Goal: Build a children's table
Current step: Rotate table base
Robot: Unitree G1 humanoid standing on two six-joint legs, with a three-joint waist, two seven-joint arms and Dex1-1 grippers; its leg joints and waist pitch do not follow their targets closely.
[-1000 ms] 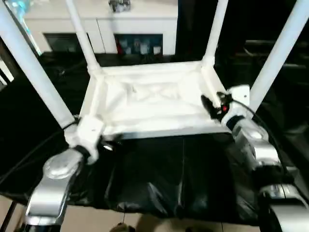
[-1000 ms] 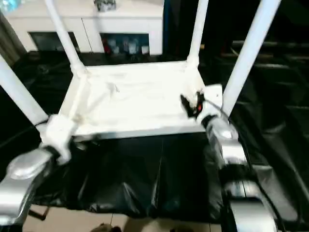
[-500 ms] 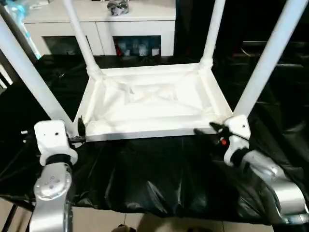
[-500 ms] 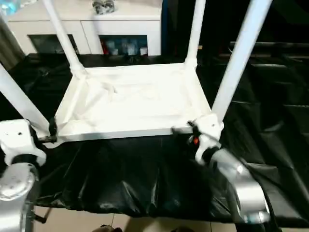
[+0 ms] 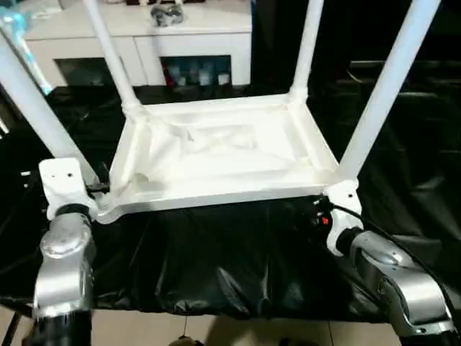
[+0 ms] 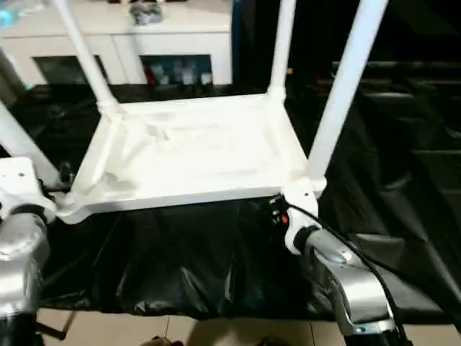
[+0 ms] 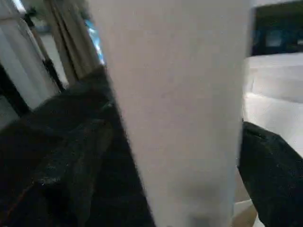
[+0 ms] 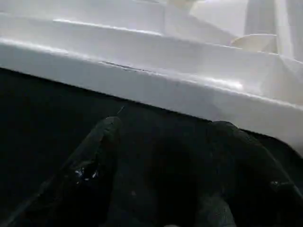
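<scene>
Nearest us, both silver forearms reach up from the near edge of the black-covered surface (image 5: 238, 259). Our left arm (image 5: 65, 267) stands almost vertical at the near left corner, its left gripper (image 5: 101, 191) level with the tabletop's near left corner socket; jaws wide open, holding nothing, and the wrist view has a leg (image 7: 180, 118) close in front. Our right arm (image 5: 392, 281) angles in from the near right, right gripper (image 5: 317, 213) just under the tabletop's near right corner, fingers (image 8: 94, 161) parted, empty, apart from the rim. The tabletop (image 5: 223, 151) lies upside down mid-surface, four legs (image 5: 385, 90) standing up from its corners. Beyond it, a white cabinet (image 5: 144, 43).
</scene>
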